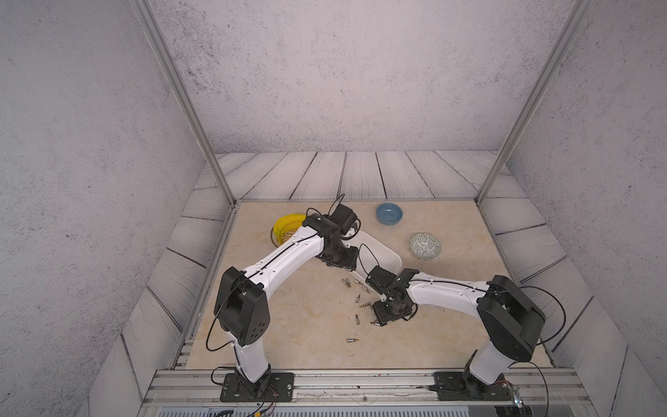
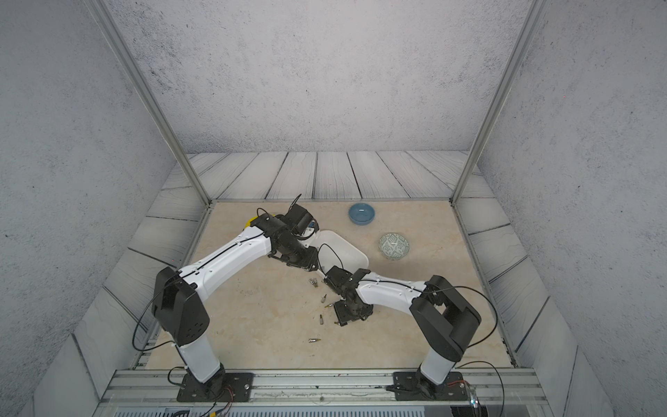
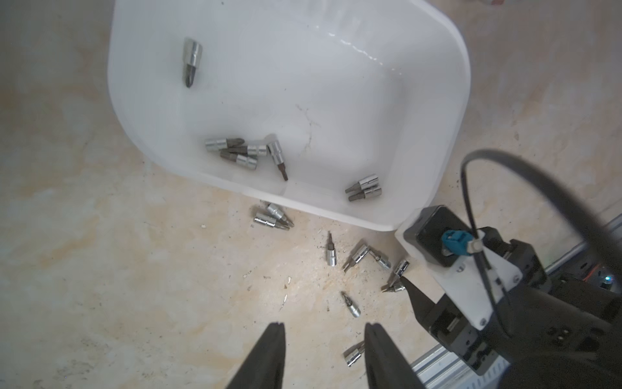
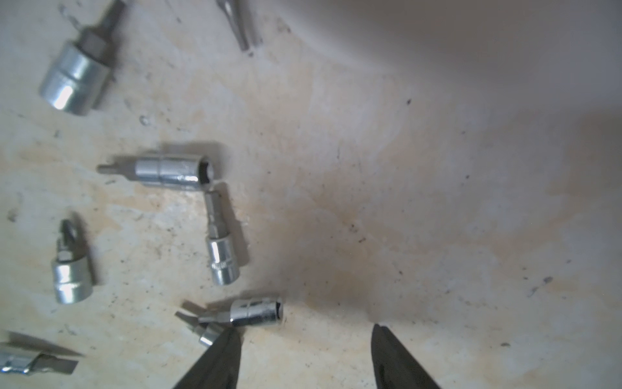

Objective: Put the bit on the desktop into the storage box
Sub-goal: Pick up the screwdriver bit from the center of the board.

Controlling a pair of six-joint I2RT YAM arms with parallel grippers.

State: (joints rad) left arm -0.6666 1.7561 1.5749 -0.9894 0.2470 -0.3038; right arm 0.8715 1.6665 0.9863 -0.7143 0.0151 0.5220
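The white storage box point(image 3: 437, 101) lies on the beige desktop point(image 1: 288, 325) and holds several silver bits point(image 3: 235, 153). Several more bits point(image 3: 331, 251) are scattered on the desktop beside the box's near edge, also seen from above point(image 1: 357, 319). My left gripper point(image 3: 324, 326) hangs open over the desktop near the box, nothing between its fingers. My right gripper point(image 4: 304, 329) is low over the desktop point(image 1: 377, 322) and open. One bit point(image 4: 255, 313) lies just beyond one of its fingertips, a smaller one partly under that tip.
A blue bowl point(image 1: 389, 213) stands at the back and a grey-green patterned bowl point(image 1: 425, 246) to the right of the box. A yellow object point(image 1: 285, 225) sits behind the left arm. An aluminium rail point(image 1: 361, 382) runs along the front edge.
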